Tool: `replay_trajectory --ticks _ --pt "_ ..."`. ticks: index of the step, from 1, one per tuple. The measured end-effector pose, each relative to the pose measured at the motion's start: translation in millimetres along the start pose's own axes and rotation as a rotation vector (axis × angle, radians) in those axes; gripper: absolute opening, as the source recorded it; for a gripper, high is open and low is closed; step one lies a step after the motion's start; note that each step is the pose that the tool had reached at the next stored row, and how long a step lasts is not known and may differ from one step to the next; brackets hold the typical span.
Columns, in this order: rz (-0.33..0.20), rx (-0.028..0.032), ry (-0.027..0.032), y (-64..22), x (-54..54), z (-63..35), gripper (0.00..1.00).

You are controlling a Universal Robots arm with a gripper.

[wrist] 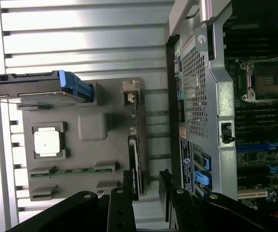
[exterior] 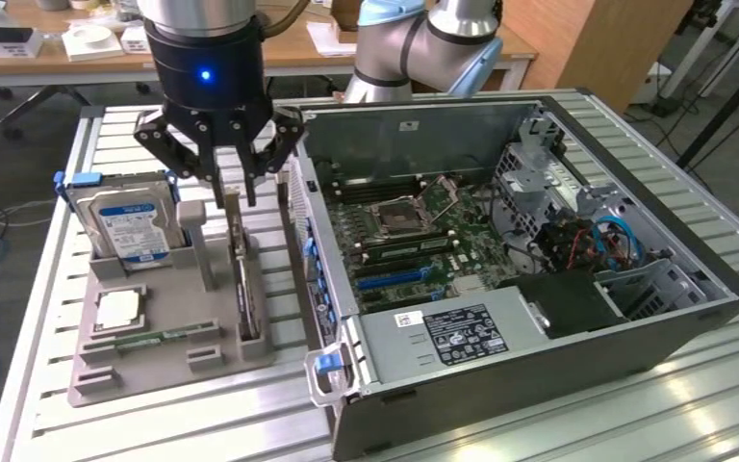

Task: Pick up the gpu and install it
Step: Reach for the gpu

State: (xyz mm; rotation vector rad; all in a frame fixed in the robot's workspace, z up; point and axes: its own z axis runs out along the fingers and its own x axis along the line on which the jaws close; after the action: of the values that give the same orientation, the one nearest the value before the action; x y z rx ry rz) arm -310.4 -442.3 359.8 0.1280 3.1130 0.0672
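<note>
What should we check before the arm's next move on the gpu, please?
1. Claw open: ok.
2. Claw over the gpu: ok, above its top edge.
3. gpu centred between the fingers: not ok, it appears nearer one.
4. gpu upright in the gray holder: ok.
5. Computer case side open, motherboard exposed: ok.
6. Blue expansion slot free: ok.

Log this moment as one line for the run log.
pincer: open, over gpu | gpu: on edge in gray holder | case: open
</note>
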Motion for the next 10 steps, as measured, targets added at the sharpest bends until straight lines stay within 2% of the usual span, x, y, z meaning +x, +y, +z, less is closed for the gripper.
replay_trajectory --ticks 6,10 --pt "0.0 0.0001 0.0 0.0 0.0 0.4 0.36" --pt "0.0 0.0 0.0 -0.3 0.2 7.5 0.36"
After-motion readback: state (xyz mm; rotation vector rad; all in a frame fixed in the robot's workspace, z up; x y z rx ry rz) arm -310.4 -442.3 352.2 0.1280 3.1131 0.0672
